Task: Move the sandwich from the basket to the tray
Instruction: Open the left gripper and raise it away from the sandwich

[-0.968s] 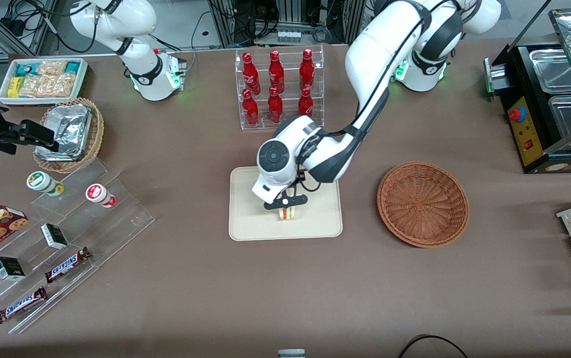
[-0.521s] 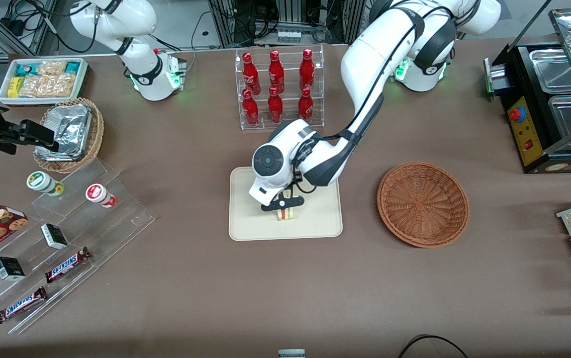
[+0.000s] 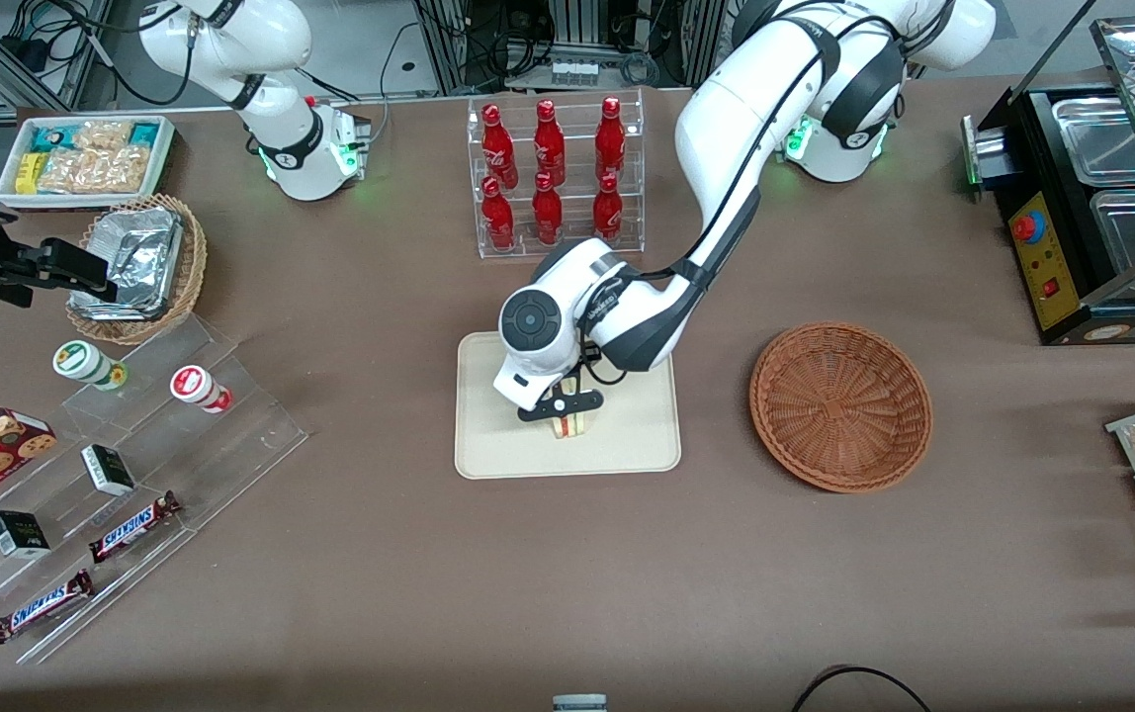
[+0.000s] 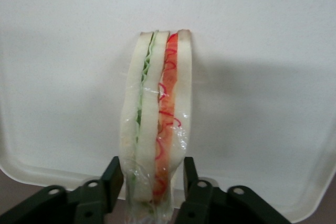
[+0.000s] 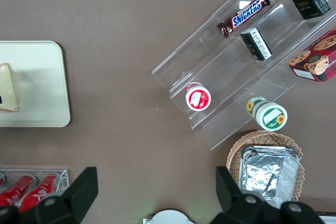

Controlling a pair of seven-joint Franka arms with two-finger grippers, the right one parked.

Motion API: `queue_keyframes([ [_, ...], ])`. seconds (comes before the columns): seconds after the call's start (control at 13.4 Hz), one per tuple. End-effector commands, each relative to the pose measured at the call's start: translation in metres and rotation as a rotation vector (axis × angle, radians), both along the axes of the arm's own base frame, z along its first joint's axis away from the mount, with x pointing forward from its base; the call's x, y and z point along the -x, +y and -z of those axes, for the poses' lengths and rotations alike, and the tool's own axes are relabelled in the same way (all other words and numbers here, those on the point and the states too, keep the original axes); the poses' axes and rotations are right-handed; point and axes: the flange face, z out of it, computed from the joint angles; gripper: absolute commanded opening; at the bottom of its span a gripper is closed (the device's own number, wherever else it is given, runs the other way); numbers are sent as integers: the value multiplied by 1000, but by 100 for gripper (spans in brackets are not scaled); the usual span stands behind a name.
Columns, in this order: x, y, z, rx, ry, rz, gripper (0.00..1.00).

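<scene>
The sandwich (image 3: 572, 426) stands on edge on the cream tray (image 3: 639, 447), near the tray's middle. In the left wrist view its pale bread, green and red layers (image 4: 157, 114) rise upright from the tray floor (image 4: 262, 77), clear wrap pinched at one end. My left gripper (image 3: 564, 405) hangs just above it, shut on that wrapped end (image 4: 153, 169), black fingers (image 4: 116, 174) pressed to either side. The reddish-brown wicker basket (image 3: 840, 405) sits beside the tray toward the working arm's end and holds nothing. The right wrist view catches a corner of the sandwich (image 5: 8, 88) on the tray (image 5: 42, 77).
A clear rack of red bottles (image 3: 555, 178) stands farther from the front camera than the tray. Acrylic steps with candy bars (image 3: 132, 524) and a tan basket of foil packets (image 3: 137, 262) lie toward the parked arm's end. A black food warmer (image 3: 1091, 198) stands at the working arm's end.
The left arm's wrist has shifted slightly toward the parked arm's end and settled lower. The sandwich stays in the same spot on the tray, still between the fingers.
</scene>
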Motion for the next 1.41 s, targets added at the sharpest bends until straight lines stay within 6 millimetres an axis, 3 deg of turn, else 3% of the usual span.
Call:
queue_keyframes([
  [0.0, -9, 5, -47, 23, -30, -35, 100],
  [0.22, -17, 17, -95, 41, -60, -36, 100],
  [0.45, -41, 56, -118, 22, -38, 14, 100],
  [0.52, -55, 79, -119, 16, -19, 49, 100],
  [0.67, -59, 110, -141, -60, 3, 45, 100],
  [0.74, -72, 135, -151, -78, -3, 21, 100],
  [0.89, -95, 181, -154, -89, 16, -36, 100],
  [1.34, -113, 296, -177, -80, 37, 86, 100],
])
